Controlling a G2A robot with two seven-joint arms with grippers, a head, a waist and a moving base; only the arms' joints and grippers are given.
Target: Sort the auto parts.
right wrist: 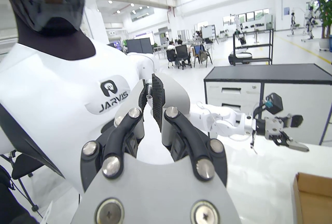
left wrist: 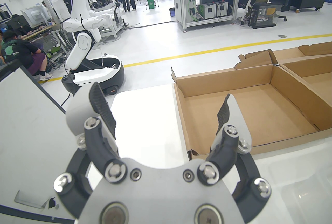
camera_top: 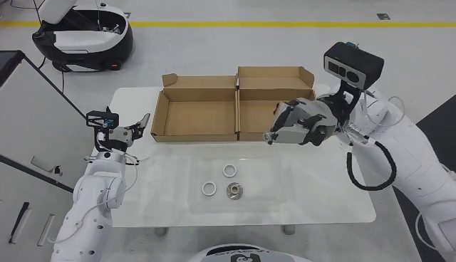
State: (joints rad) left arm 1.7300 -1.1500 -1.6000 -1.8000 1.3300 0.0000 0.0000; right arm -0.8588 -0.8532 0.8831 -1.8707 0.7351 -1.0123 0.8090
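1. White glossy table (camera_top: 320, 191) bears a left cardboard box (camera_top: 194, 116) and a right cardboard box (camera_top: 260, 112), both open.
2. Two pale rings (camera_top: 230, 170) and a flanged metal part (camera_top: 234, 190) lie nearer the robot.
3. Right gripper (right wrist: 150, 95) pinches a small threaded bolt (right wrist: 148, 91) over the right cardboard box's front wall.
4. Left gripper (left wrist: 160, 91), ridged pads spread wide, hovers beside the left cardboard box.

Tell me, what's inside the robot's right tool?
A small ribbed metal part is pinched between the right tool's black pads. Only a short silver piece of it shows; the rest is covered by the pads.
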